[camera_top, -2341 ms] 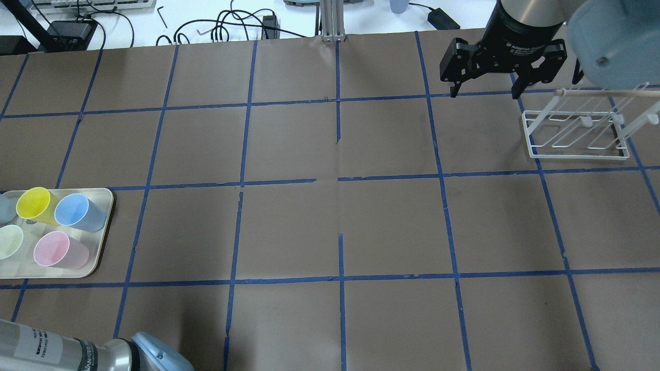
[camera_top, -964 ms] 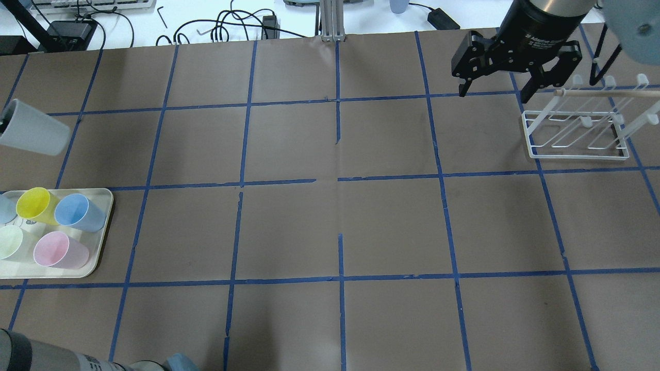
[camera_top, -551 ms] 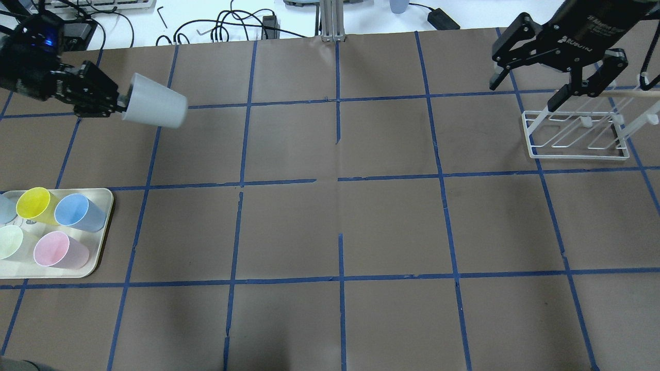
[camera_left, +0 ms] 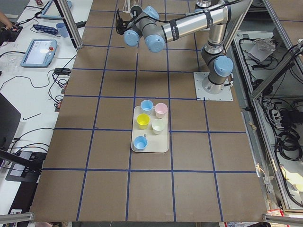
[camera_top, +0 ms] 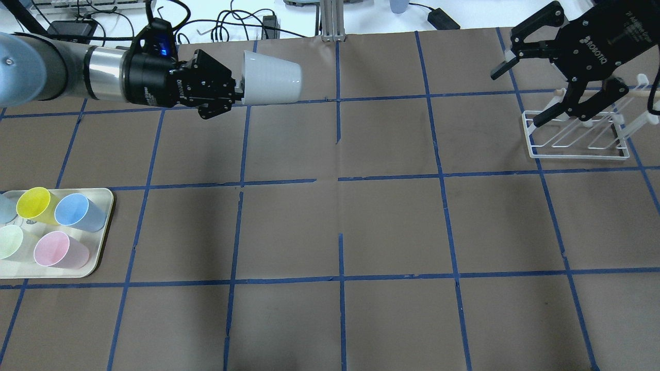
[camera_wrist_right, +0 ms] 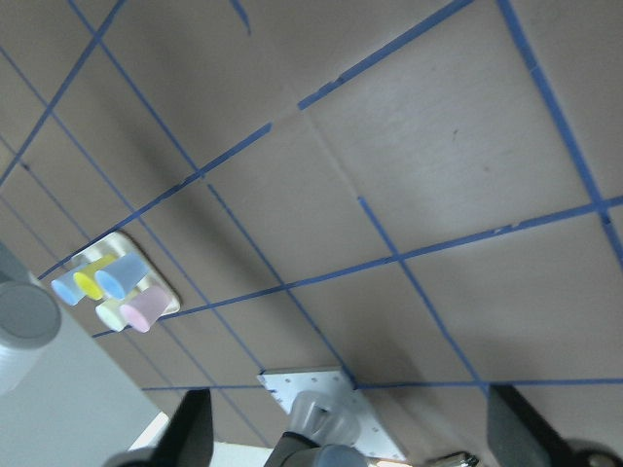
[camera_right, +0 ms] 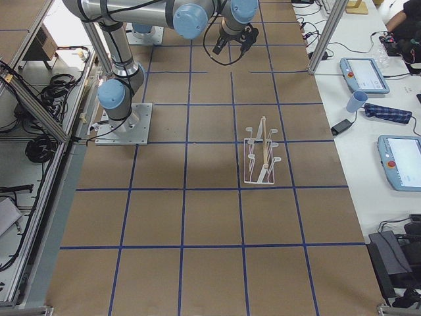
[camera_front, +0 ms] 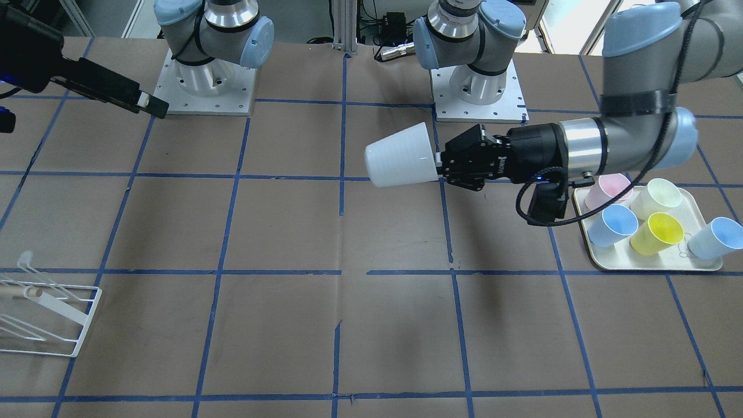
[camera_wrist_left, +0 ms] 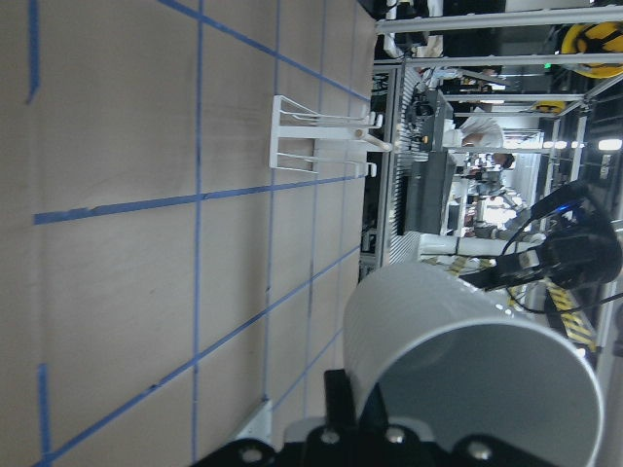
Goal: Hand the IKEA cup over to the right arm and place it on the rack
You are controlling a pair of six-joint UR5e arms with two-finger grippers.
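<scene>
My left gripper (camera_top: 236,93) is shut on the rim of the pale grey IKEA cup (camera_top: 273,78). It holds the cup sideways above the table's far middle-left, base pointing toward the right arm. The front view shows the same cup (camera_front: 399,155) in the gripper (camera_front: 444,165). The left wrist view shows its open mouth (camera_wrist_left: 467,375). My right gripper (camera_top: 518,97) is open and empty, hanging by the left end of the white wire rack (camera_top: 577,155) at the far right. Its spread fingers (camera_wrist_right: 190,428) frame the right wrist view. The rack (camera_front: 87,322) holds no cups.
A cream tray (camera_top: 100,242) at the left edge holds yellow, blue, pink and pale green cups; it also shows in the front view (camera_front: 656,267). Brown paper with blue tape lines covers the table. Cables and boxes lie beyond the far edge.
My left arm has swung in from the left edge and carried the grey cup rightward along the far side. My right gripper has turned and shifted right toward the rack, staying open.
</scene>
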